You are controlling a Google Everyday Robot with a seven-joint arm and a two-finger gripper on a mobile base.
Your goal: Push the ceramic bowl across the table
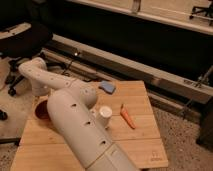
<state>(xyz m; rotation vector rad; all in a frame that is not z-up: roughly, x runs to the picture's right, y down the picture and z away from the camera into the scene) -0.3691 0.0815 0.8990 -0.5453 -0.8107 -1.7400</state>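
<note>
We logged the small round orange-red glossy ceramic bowl [42,110] near the left edge of the light wooden plank table [142,132], about halfway along that side. Only part of its rim and wall showed; the rest sat behind the robot's large white arm [80,125], which ran diagonally from the bottom of the frame up to the left.

The gripper [38,90] hung at the far end of that arm, under the bent white wrist, just above and behind the bowl on its far-left side. The end effector was set open, but we could not make out whether it touched the bowl.

Other items noted on the table: a small white cup [104,116] near the middle, partly against the arm; an orange carrot [127,116] just right of the cup, lying apart from it; a blue object, perhaps a sponge [106,87], near the far edge. A black office chair [25,40] stood on the floor beyond the table's left corner.

Handling judgement: we took the bowl to be stiff, fairly heavy for its size, and brittle if it dropped off the edge. Its glaze looked slippery, and the curved wall would tend to let a contact slide off to one side. We judged a push low on the outer wall, in line with the bowl's centre, safest. A high push at the rim might tip it. The path rightward led toward the cup, so we expected a risk of collision.
</note>
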